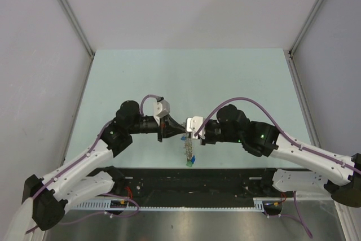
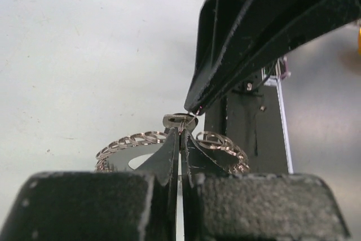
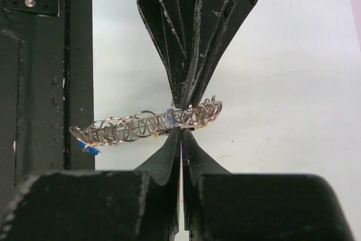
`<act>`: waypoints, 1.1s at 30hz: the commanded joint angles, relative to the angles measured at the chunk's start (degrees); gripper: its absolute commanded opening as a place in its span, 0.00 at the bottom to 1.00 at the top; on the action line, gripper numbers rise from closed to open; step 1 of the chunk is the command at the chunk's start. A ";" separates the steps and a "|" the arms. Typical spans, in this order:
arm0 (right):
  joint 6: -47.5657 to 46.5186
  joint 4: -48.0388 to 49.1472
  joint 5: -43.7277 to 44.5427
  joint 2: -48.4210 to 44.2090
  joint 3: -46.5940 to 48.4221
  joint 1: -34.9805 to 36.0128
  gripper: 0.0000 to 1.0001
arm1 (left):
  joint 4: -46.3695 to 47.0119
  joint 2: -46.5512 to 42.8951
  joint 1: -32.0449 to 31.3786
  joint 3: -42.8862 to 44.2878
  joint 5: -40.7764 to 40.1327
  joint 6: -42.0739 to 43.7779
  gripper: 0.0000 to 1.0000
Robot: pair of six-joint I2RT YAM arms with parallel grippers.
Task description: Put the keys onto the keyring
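Observation:
The keyring (image 1: 186,149) is a grey coiled chain loop hanging between my two grippers above the table's near edge. A blue key (image 1: 193,158) and a green key (image 1: 190,163) dangle at its low end. My left gripper (image 1: 181,132) is shut on a link of the keyring (image 2: 131,139), its tips (image 2: 180,135) just under a small flat metal piece (image 2: 179,121). My right gripper (image 1: 189,135) meets it tip to tip. In the right wrist view the right gripper (image 3: 181,131) is shut on the chain (image 3: 132,123). A blue key head (image 3: 88,148) hangs at the chain's left end.
The pale green table (image 1: 192,77) stretches behind the grippers, with grey walls on three sides. A black base rail (image 1: 192,179) with cables runs along the near edge, right below the hanging keys; it also shows in the right wrist view (image 3: 39,71).

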 commanded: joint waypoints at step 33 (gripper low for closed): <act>1.80 12.43 -1.38 -1.11 -2.92 -5.49 0.00 | 11.38 -15.84 1.33 -9.11 -27.15 -9.71 0.71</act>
